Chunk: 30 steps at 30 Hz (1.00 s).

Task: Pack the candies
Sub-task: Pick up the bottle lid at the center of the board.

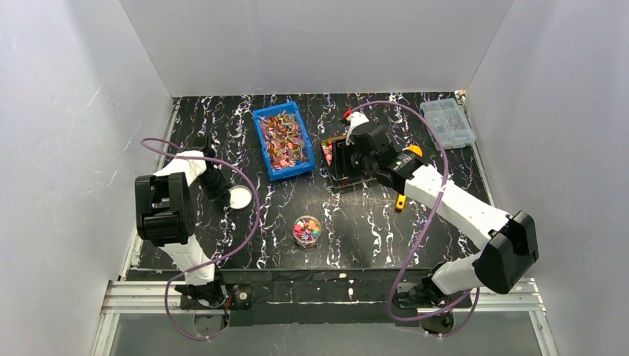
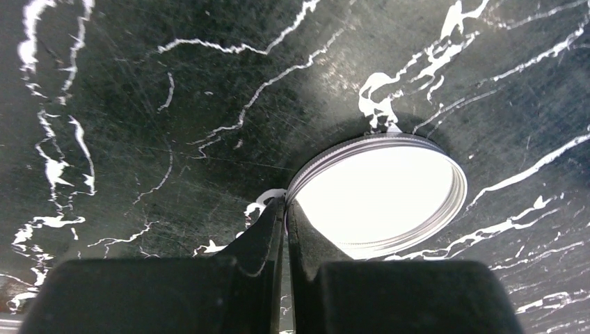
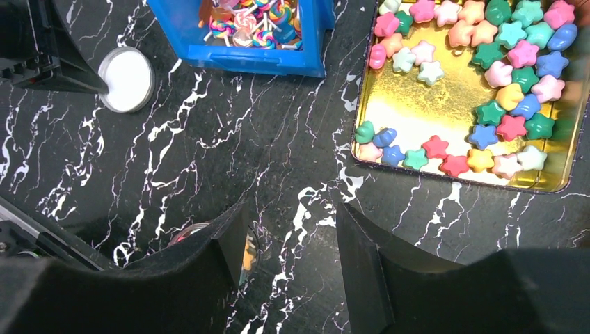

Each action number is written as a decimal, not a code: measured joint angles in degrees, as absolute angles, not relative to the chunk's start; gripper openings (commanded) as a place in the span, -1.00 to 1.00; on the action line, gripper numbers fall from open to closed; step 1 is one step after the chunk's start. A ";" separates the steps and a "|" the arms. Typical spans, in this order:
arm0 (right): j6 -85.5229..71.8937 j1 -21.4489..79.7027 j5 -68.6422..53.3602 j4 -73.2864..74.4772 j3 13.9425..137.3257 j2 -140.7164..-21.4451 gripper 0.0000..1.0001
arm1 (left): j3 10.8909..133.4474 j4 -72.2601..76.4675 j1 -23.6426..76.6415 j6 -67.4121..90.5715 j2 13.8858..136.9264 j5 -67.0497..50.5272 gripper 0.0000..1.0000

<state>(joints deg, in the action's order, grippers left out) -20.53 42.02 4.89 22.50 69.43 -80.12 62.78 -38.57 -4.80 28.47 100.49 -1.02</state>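
Left gripper (image 2: 284,209) is fully shut at the rim of the lid (image 2: 379,195) on the left of the table. Can't tell if the thin rim is really pinched or the tips just closed beside it, so on a lift the lid may slip or stay flat. Right gripper (image 3: 289,257) is half open, holds nothing and hovers by the near side of the gold tray (image 3: 431,104), where star candies (image 3: 482,136) sit, with more in the open jar (image 1: 294,230) near centre. Risk: an edge-held, tilted lid lands crooked on the jar or knocks it, spilling candies.
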 measured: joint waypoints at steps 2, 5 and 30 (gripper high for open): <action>-20.32 42.02 4.82 22.57 69.43 -79.57 0.16 | 62.19 -38.20 -4.80 27.94 99.88 -1.98 -1.00; -19.25 42.02 4.27 22.96 69.43 -78.65 0.15 | 61.10 -38.61 -4.75 26.72 98.28 -4.71 -1.00; 19.44 60.34 -11.66 22.46 66.78 -63.75 0.46 | 56.75 -49.67 4.25 23.57 74.81 -41.76 -1.00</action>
